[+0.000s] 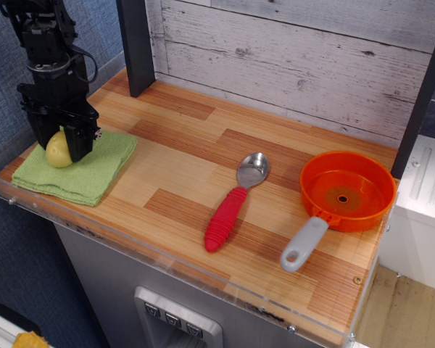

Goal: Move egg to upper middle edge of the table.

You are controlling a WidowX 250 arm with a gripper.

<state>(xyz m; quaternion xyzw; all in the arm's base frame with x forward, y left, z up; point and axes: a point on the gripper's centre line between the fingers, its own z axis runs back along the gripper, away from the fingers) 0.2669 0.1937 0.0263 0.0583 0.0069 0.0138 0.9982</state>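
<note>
One long rectangular wooden worktop point(203, 156) of light and reddish-brown planks, edged in clear acrylic, carries everything here; behind it stands a whitewashed plank wall point(297, 58). At its left end hangs the black robot arm, its jaws point(58, 141) pointing straight down over a folded green cloth point(94, 170). Toward the right sit a round orange pan with a grey handle point(346, 192) and, nearer the middle, a steel spoon with a ribbed red grip point(232, 203). The small pale yellow egg point(57, 151) lies on the cloth, directly between the jaws, which stand on either side of it; they look closed around it, but I cannot tell whether they actually grip it. The egg appears to sit with its long axis roughly upright. The target, the far edge at mid-length, lies well apart, up and to the right, so the coming move likely calls for a lift and a carry that way.
</note>
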